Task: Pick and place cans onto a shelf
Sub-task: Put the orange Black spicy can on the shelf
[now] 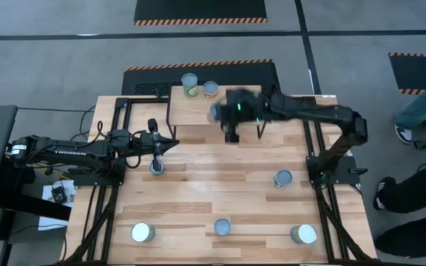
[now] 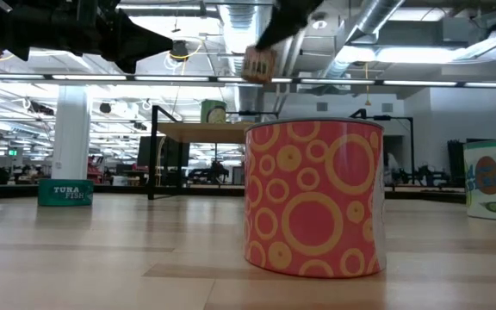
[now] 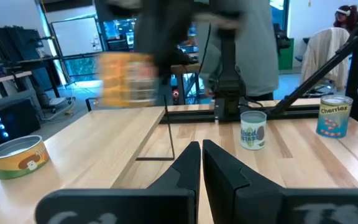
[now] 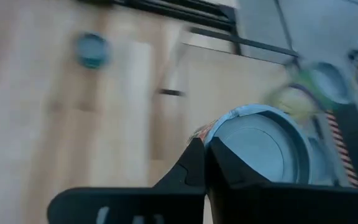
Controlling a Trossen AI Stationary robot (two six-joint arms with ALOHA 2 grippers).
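Note:
The shelf stands at the table's far middle with two cans on its far edge. My right gripper hangs over the shelf, shut on a can with a silver-blue top and an orange-yellow label; the can is blurred in the left wrist view and the low view. My left gripper is shut and empty, hovering left of centre just beyond a teal tuna can. My right gripper holds the can from above, fingers pointing down past its top rim. The gripper's own fingers hide where they meet the can's wall. The can hangs lifted clear above the shelf, slightly tilted in the low view.
Other cans stand on the tabletop: one at the right, three along the near edge. The middle one is the large orange-ringed can in the low view. A person stands beyond the table's right edge.

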